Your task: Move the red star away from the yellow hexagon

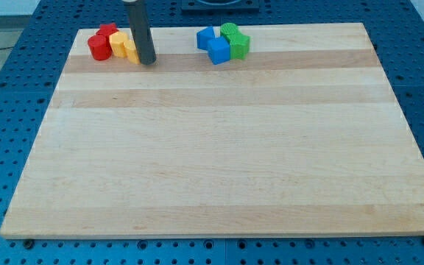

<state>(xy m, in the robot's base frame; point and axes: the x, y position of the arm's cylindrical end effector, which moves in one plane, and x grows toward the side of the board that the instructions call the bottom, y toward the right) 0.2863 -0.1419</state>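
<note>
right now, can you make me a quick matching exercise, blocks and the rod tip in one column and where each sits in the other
Column one:
1. my tip
2. red cylinder
3. blue cube
4. green blocks

Column two:
A. farthest to the view's left in the red and yellow cluster
B. at the view's right end of the blue and green cluster
C. just to the view's right of the yellow blocks
D. at the front of the blue and green cluster, toward the view's bottom

Pairs: 1-C, 2-A, 3-D, 4-B
</note>
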